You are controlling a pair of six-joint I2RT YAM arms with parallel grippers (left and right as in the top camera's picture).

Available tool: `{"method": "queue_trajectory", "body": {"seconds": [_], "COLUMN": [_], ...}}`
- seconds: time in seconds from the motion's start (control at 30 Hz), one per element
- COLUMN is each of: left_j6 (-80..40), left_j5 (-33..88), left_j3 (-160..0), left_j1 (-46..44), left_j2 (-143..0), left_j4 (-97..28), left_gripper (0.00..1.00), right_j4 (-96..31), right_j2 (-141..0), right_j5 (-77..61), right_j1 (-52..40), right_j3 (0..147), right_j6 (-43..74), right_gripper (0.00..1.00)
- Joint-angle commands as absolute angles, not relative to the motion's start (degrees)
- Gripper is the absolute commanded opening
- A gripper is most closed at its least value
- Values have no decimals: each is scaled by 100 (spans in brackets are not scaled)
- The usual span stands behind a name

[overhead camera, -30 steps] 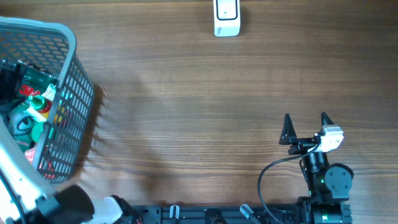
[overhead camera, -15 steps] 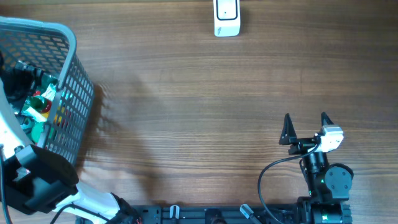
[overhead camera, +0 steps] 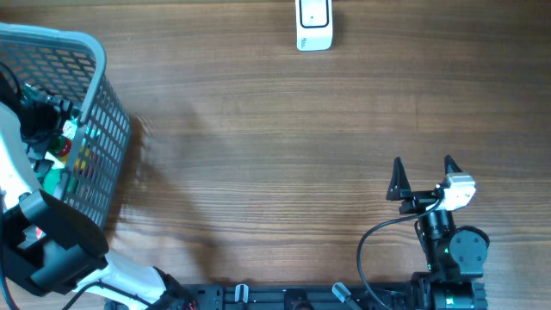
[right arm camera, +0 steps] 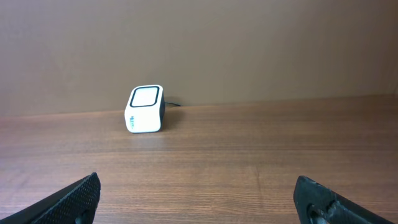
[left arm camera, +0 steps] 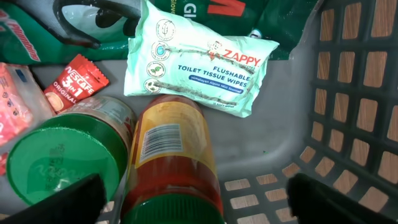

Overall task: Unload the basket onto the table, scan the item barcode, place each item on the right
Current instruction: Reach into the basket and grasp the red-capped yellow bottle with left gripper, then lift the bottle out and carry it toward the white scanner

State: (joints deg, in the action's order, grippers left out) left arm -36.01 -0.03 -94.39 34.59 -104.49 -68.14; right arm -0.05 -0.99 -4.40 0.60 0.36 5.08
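Clutter crowds the jar (left arm camera: pixel 171 155), which lies on its side on the floor of the basket (left arm camera: pixel 348 93) with its barcode (left arm camera: pixel 158 138) facing up. My left pincer (left arm camera: pixel 196 199) hangs over it, spread wide. One finger is out at 8 o'clock of the jar and the other is off at 4 o'clock. Neither one touches the jar.

A second jar (left arm camera: pixel 62 165) lies against it at 9 o'clock, green lid toward me, right by my 8 o'clock finger. The wipes (left arm camera: pixel 199 68) sit at 12 o'clock with their lower edge meeting the jar's far end. A sachet (left arm camera: pixel 78 81) lies at 10 o'clock, and a pink pack (left arm camera: pixel 12 106) is beyond that at the edge of view. A green bag (left arm camera: pixel 37 31) fills the far side behind them all. The basket's grid wall rises at 3 o'clock, close to my other finger, with a strip of bare floor between it and the jar.

From overhead, the basket (overhead camera: pixel 95 103) stands at 9 o'clock on the table (overhead camera: pixel 258 129). The scanner (overhead camera: pixel 313 24) is at 12 o'clock, well away from the basket.

My right pincer (overhead camera: pixel 422 176) rests at 5 o'clock, spread and holding nothing, with its cable (overhead camera: pixel 370 241) looping beside it. It points toward the scanner (right arm camera: pixel 145 109), with only bare wood in between.
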Motion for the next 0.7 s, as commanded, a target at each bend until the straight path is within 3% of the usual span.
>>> {"method": "queue_trajectory", "body": {"seconds": [0.0, 0.33, 0.4, 0.57, 0.67], "left_j6": [-3625, -3627, -3627, -3625, -3599], "left_j5": [38, 40, 40, 38, 40], "left_j3": [-9395, -9048, -9048, -9048, -9078], "left_j1": [3494, 3489, 3489, 3489, 3492], "left_j2": [-10514, -10514, -10514, -10512, -10501], "left_j4": [-6851, -6576, -6532, -6578, -6709], "left_gripper": [88, 89, 81, 41, 35], "right_j4": [5, 3, 3, 5, 3], "right_j2": [-54, -54, -54, -54, -54], "right_j5": [-344, -344, -342, -344, -342], "right_j1": [73, 73, 73, 73, 73], "right_j3": [30, 30, 30, 30, 30], "right_j6": [462, 462, 460, 464, 462], "right_gripper": [100, 100, 100, 100, 100]}}
